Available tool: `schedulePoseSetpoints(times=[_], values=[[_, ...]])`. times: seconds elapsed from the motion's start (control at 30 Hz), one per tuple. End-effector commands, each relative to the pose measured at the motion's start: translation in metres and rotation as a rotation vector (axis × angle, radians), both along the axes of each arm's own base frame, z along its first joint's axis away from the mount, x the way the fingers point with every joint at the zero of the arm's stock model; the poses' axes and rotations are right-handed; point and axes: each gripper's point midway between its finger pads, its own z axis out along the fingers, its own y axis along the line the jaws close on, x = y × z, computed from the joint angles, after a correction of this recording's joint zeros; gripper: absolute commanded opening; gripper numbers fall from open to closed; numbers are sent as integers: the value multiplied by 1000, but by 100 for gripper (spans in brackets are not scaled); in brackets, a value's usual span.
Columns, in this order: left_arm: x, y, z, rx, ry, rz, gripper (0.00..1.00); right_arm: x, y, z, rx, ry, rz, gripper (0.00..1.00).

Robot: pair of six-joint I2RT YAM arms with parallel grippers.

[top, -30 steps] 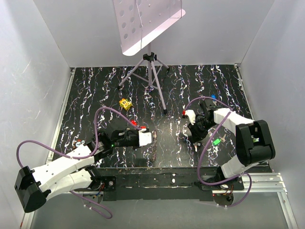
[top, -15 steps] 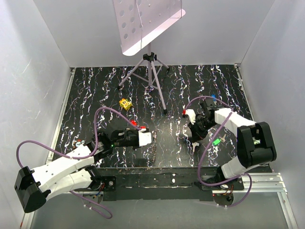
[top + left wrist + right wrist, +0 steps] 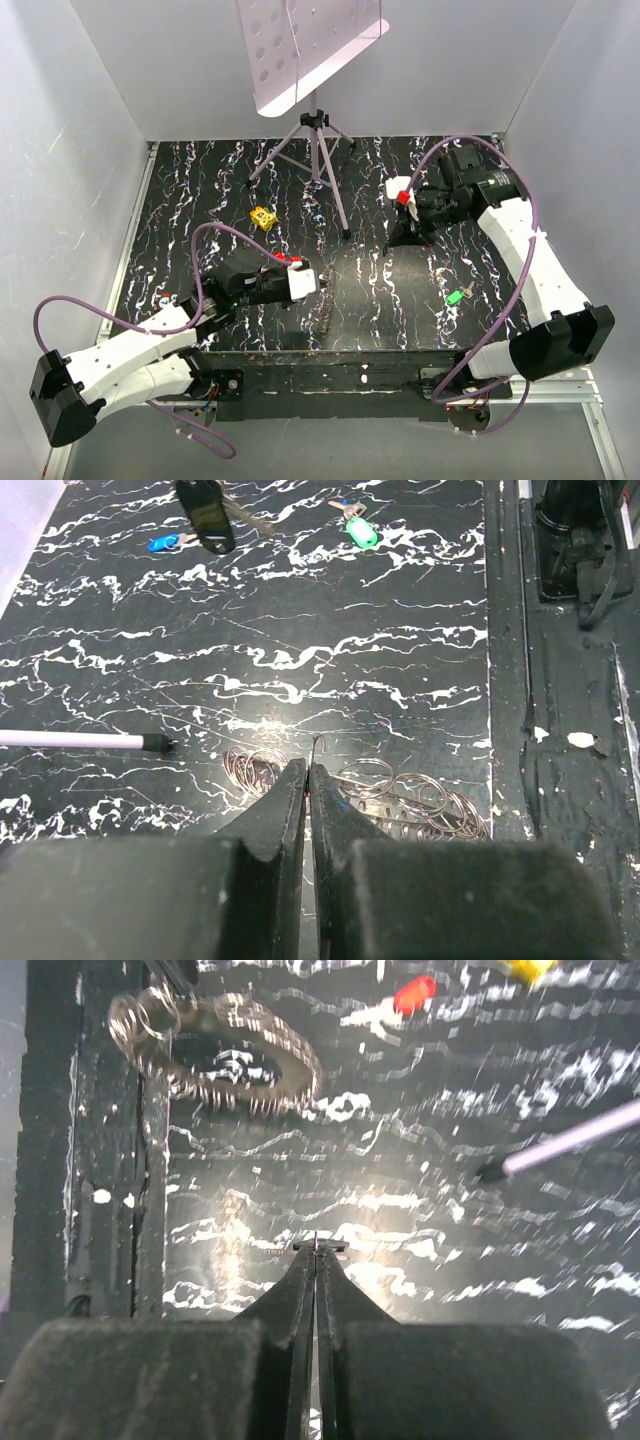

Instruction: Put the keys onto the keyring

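Keyring [image 3: 410,795] pinched near table edge

The keyring hangs above the table [image 3: 330,630] at its near edge. The left gripper [image 3: 308,768] has its jaws all but closed on a thin wire loop of it. The right gripper [image 3: 315,1252], raised and well apart, is pressed closed, and a metal sliver at its tips is unidentifiable. The green key [image 3: 358,532] lies loose.

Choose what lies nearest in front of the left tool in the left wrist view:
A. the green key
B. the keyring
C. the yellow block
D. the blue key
B: the keyring lies just past the left tool, while the green key and the blue key lie far beyond.
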Motion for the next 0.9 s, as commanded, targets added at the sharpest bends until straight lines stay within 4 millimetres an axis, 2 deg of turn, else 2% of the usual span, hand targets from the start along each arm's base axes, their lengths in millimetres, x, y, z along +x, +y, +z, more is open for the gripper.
schedulePoseSetpoints(times=[0.0, 0.13, 0.3, 0.5, 0.73, 0.77, 0.87], values=[[14, -3, 52, -116, -77, 58, 0, -57, 7, 33, 34, 152, 181, 1], [26, -6, 68, -147, -94, 101, 0, -76, 25, 56, 48, 110, 256, 1], [33, -10, 71, -188, -3, 163, 0, -113, 42, 49, 24, 112, 362, 1], [44, -4, 74, -269, 103, 288, 0, -107, 57, 48, 12, 187, 275, 1], [46, -3, 71, -281, 104, 336, 0, -97, 66, 46, 10, 213, 249, 1], [46, -3, 73, -283, 102, 339, 0, -87, 71, 47, 13, 209, 211, 1], [46, -4, 73, -284, 105, 347, 0, -79, 78, 47, 12, 220, 182, 1]])
